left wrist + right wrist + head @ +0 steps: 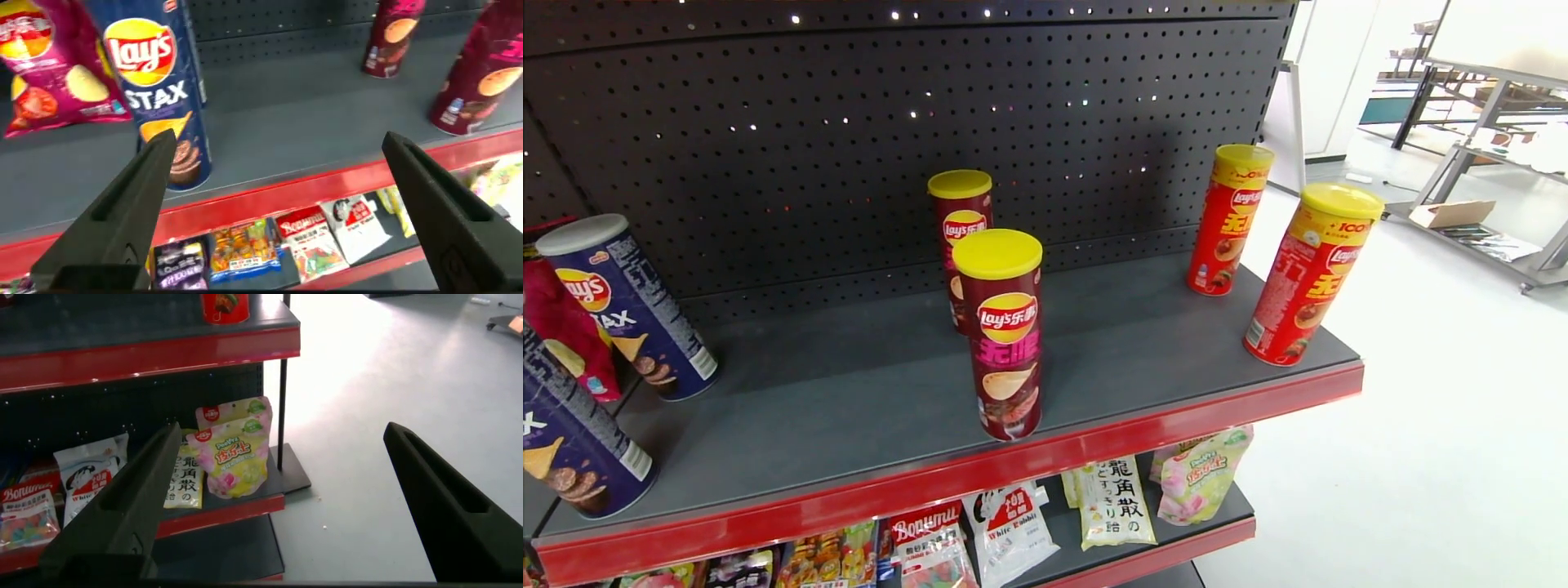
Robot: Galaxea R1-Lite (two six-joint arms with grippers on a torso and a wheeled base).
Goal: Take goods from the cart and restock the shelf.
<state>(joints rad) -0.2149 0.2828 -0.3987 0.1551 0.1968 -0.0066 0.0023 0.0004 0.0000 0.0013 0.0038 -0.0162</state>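
On the shelf [849, 384], two maroon cans [1006, 335] stand upright in the middle. One is right at the red front lip and the other is behind it, close to the pegboard [809, 147]. Two red cans [1229, 220] are at the right end, apart from each other, with the nearer one by the front corner. The left end has two blue cans [629, 306] plus a chip bag [564, 327] just beside the rear one.

The left gripper [278, 212] hangs out in front of the shelf's red lip, near the front blue can. Its fingers are spread wide with nothing between them. The right gripper [278, 506] sits lower, facing the lower shelf [237, 510], and it's wide open and empty too. A green-pink pouch [233, 449] stands at that lower shelf's end, with more snack bags [86, 478] beside it.
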